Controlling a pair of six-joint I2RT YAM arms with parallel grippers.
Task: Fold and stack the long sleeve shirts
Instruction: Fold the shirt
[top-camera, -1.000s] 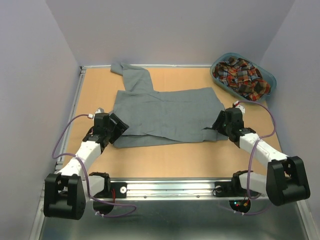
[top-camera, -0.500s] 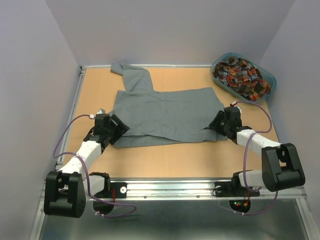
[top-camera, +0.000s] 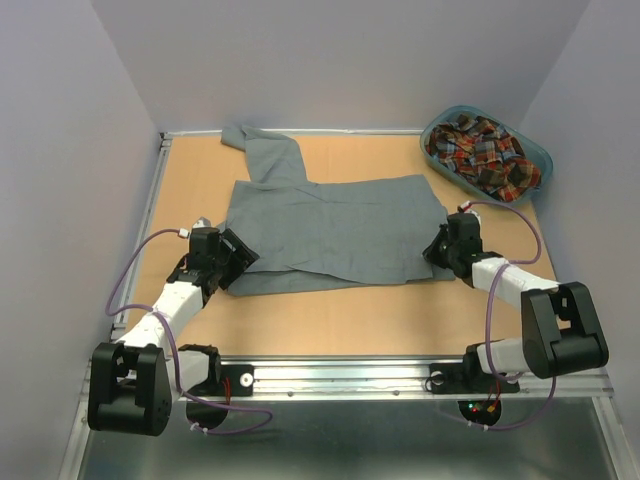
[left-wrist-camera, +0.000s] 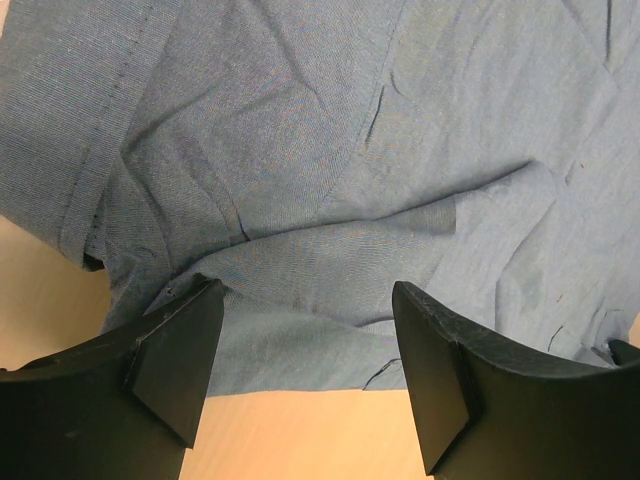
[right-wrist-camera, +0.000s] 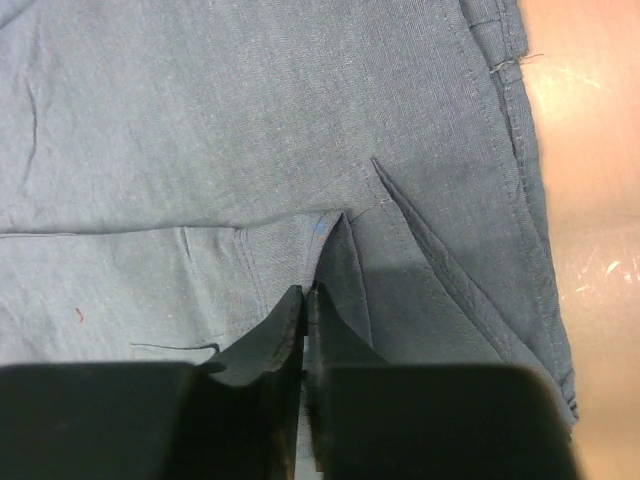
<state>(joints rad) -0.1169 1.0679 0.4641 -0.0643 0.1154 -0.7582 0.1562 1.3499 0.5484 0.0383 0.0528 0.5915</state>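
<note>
Tan table (top-camera: 300, 310): grey shirt (top-camera: 330, 225) runs nine to three. Your right gripper (right-wrist-camera: 305, 295) pinches its three o'clock edge; your left gripper (left-wrist-camera: 305, 300), spread, has it at nine.

Mid table (top-camera: 330, 312): shirt (top-camera: 330, 225) spread flat. Far right corner: basket (top-camera: 546, 160), other shirt (top-camera: 485, 155) inside.

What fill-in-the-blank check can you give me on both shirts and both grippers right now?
The plaid shirt lies bunched in the ____ basket.
The left gripper is ____, its fingers apart over the grey shirt.
The right gripper is ____ on a pinch of the grey shirt.
Missing words: teal; open; shut.
</note>
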